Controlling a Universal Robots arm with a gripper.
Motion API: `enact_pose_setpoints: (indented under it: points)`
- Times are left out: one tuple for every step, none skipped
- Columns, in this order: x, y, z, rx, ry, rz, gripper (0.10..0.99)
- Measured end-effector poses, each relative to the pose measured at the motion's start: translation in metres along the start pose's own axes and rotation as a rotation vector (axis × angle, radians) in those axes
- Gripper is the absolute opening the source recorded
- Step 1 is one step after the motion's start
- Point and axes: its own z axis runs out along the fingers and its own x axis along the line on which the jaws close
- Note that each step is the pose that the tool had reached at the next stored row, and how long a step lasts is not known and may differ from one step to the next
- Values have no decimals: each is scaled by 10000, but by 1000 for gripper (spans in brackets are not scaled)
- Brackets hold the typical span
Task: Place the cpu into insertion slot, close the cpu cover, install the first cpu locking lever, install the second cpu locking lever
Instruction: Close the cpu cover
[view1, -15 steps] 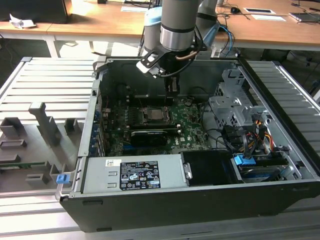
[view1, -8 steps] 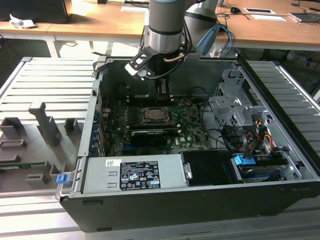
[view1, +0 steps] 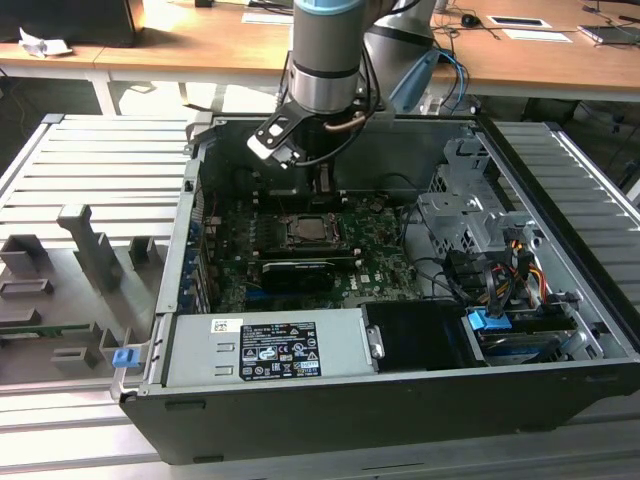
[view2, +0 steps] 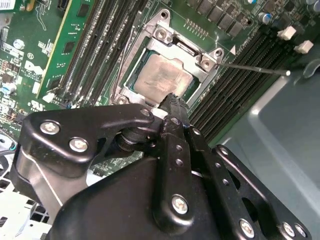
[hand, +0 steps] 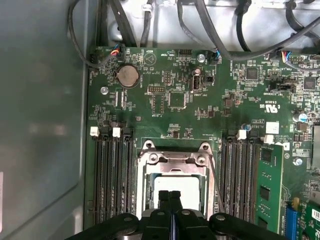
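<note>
Shut and empty, pincer (view2: 172, 100) poised over one edge of the cpu (view2: 161, 75) — seated beneath the cpu cover (view2: 165, 36), locking lever (view2: 255, 68) jutting sideways, seemingly unlatched.

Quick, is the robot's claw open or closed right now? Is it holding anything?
Gripper: shut, fingers pressed together, nothing between them, poised over the cpu.

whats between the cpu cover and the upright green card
In the first wrist view, a bank of black memory slots lies between the cpu cover and the green card.
</note>
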Motion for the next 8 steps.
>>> enact_pose_setpoints:
  points:
    - [-4, -4, 2, 0, 0, -13, 106]
    - [-11, -9, 4, 0, 0, -32, 106]
    - [-25, -16, 6, 1, 2, -106, 106]
    - [-34, -21, 7, 1, 4, -220, 106]
    - [-35, -22, 8, 1, 6, -264, 106]
    - [-38, -26, 7, 2, 6, -277, 106]
    - [-40, -31, 7, 2, 8, -279, 106]
    - [-41, -35, 7, 2, 7, -279, 106]
